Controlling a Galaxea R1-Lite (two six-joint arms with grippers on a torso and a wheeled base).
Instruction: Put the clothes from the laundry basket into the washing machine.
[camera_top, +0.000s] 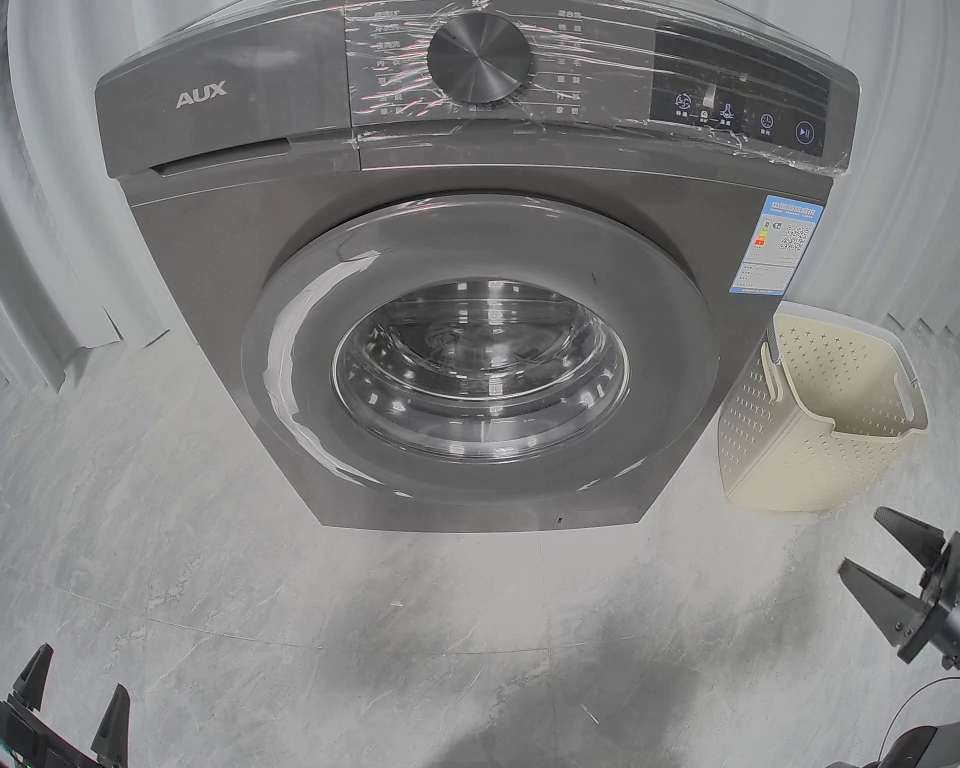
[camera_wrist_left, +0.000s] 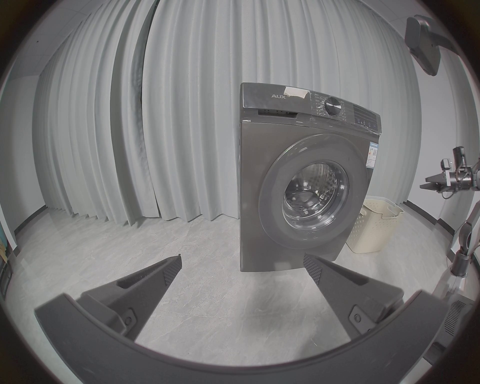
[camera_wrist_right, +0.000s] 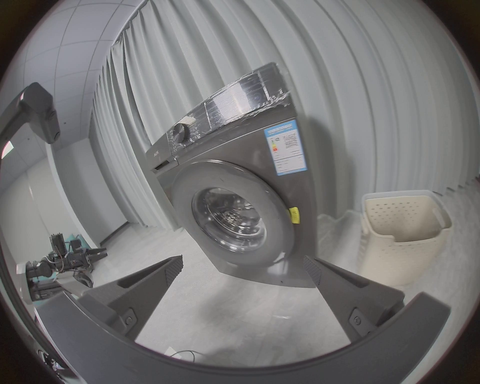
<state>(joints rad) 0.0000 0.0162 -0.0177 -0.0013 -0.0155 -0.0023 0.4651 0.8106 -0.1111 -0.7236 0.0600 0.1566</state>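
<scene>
A: What is shown from the head?
B: The left gripper (camera_top: 80, 672) and right gripper (camera_top: 862, 540) are held spread, nothing pinched. The washing machine (camera_top: 480, 150) is stood ahead, between them, its door (camera_top: 480, 365) shut. The laundry basket (camera_top: 790, 450) is set just ahead of the right gripper.
A: From the left wrist?
B: The washing machine (camera_wrist_left: 280, 200) is faced well ahead of the spread left gripper (camera_wrist_left: 241, 260), the laundry basket (camera_wrist_left: 372, 227) beyond, beside it.
A: The right wrist?
B: Past the spread right gripper (camera_wrist_right: 242, 260), the laundry basket (camera_wrist_right: 400, 250) is seen bare inside; only metal is made out behind the door glass. Nothing is judged left to move, though loading cannot be confirmed.
</scene>
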